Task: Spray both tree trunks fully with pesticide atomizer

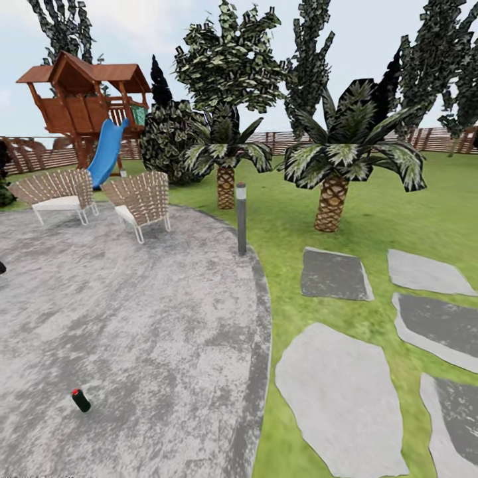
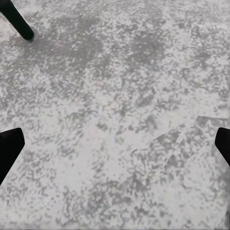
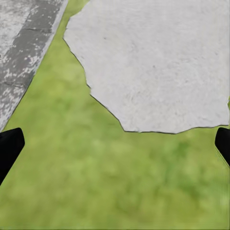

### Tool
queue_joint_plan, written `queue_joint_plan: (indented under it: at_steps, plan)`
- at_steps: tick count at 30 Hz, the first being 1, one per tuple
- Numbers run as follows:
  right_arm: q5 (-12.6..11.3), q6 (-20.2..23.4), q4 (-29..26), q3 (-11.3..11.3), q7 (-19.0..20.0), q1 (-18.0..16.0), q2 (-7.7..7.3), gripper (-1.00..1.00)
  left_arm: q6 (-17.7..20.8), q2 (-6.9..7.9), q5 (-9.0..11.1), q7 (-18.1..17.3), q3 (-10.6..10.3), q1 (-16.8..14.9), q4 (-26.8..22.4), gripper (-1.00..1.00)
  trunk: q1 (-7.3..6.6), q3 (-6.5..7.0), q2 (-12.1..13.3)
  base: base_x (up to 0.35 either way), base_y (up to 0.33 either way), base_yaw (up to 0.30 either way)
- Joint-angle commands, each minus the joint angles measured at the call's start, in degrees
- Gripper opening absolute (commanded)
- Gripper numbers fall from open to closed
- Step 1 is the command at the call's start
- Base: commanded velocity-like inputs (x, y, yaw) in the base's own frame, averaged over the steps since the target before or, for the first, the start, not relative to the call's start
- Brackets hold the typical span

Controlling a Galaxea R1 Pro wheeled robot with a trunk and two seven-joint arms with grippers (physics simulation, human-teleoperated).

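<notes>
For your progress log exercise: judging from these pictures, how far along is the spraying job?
Nothing is done yet. The pesticide atomizer lies on the grey paving, not picked up. Left gripper is open over paving, right gripper open over grass. Left to do: grasping the atomizer and spraying both trunks.

light: bright, even daylight | shadows: none cast | focus: soft, blurry textures

paving [image 1: 133, 318]: open around pesticide atomizer [image 1: 81, 400] | bollard [image 1: 241, 218], chairs [image 1: 139, 199]: well apart
</notes>
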Motion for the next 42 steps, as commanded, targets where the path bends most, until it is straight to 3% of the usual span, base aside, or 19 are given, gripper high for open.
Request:
queue_joint_plan:
  at_steps: [1,42]
  plan:
    - [0.02,-0.17,0.06,-0.07,0.03,-0.02,0.01,1.00,-0.20,-0.02,0.03,0.07,0.04,-0.05,0.05,1.00,0.01,-0.05,-0.02,0.181,-0.244,0.279]
    - [0.00,-0.17,0.00,-0.07,0.03,-0.02,0.01,1.00,-0.22,0.02,0.03,0.07,0.12,-0.05,0.05,1.00,0.01,-0.05,-0.02,0.181,-0.244,0.278]
